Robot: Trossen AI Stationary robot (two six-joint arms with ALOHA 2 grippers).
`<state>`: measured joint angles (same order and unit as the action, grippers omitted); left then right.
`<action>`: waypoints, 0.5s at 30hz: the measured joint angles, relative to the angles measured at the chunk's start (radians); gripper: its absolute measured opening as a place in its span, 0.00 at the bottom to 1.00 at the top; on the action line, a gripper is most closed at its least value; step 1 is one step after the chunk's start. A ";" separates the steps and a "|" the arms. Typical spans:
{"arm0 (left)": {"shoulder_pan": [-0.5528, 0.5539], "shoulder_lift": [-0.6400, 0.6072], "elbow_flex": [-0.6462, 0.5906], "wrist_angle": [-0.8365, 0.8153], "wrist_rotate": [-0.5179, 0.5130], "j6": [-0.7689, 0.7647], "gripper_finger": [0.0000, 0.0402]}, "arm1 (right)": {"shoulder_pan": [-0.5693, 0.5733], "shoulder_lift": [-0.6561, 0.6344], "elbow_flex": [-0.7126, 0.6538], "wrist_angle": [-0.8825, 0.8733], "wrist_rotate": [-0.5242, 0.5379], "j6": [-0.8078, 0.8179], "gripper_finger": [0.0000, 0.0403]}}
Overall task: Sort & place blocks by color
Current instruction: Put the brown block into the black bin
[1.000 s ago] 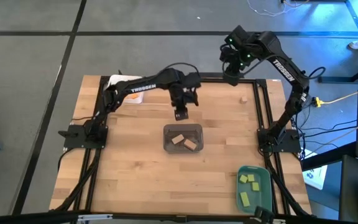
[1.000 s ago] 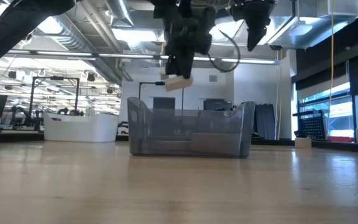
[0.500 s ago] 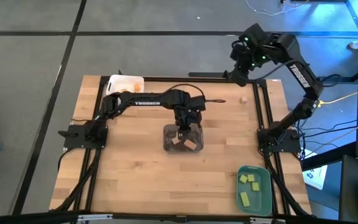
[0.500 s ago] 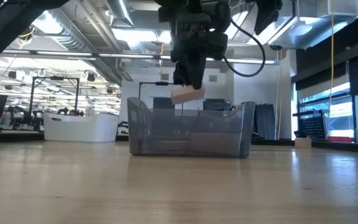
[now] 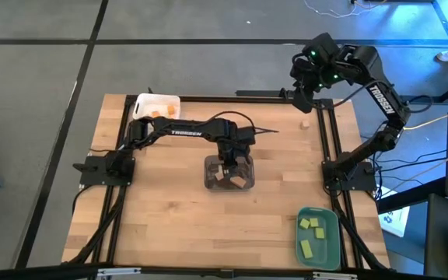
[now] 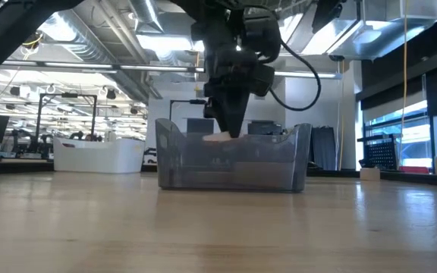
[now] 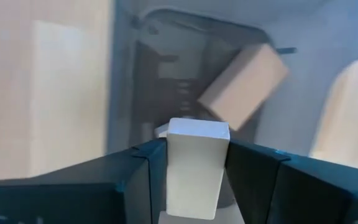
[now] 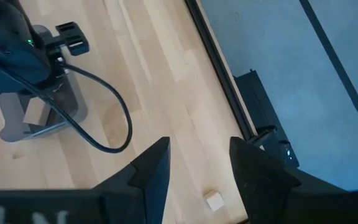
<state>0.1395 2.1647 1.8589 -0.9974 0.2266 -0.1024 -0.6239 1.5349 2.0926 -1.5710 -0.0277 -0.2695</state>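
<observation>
At frame centre the left hand (image 7: 191, 171) clamps a tan block (image 7: 194, 165) inside the grey tray (image 5: 210, 173). Upper right, the right hand (image 8: 197, 165) hovers with fingers apart.

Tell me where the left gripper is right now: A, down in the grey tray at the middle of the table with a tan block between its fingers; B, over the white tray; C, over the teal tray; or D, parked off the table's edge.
A: in the high view the left gripper sits over the grey tray, and the left wrist view shows a tan block between its fingers above that tray's floor.
</observation>
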 joint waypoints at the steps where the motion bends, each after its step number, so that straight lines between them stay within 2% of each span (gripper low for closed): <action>1: -0.001 0.000 -0.001 0.001 -0.022 0.000 0.31 | 0.000 0.000 0.000 0.000 0.000 0.000 0.41; 5: -0.001 0.000 -0.001 0.013 -0.085 -0.002 0.31 | 0.000 0.000 0.000 0.000 0.000 0.000 0.41; 15: -0.012 0.000 -0.001 0.027 -0.084 0.002 0.29 | 0.000 0.000 -0.004 0.000 -0.002 0.007 0.41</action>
<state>0.1277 2.1651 1.8584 -0.9703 0.1430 -0.1003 -0.6239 1.5349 2.0889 -1.5713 -0.0292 -0.2626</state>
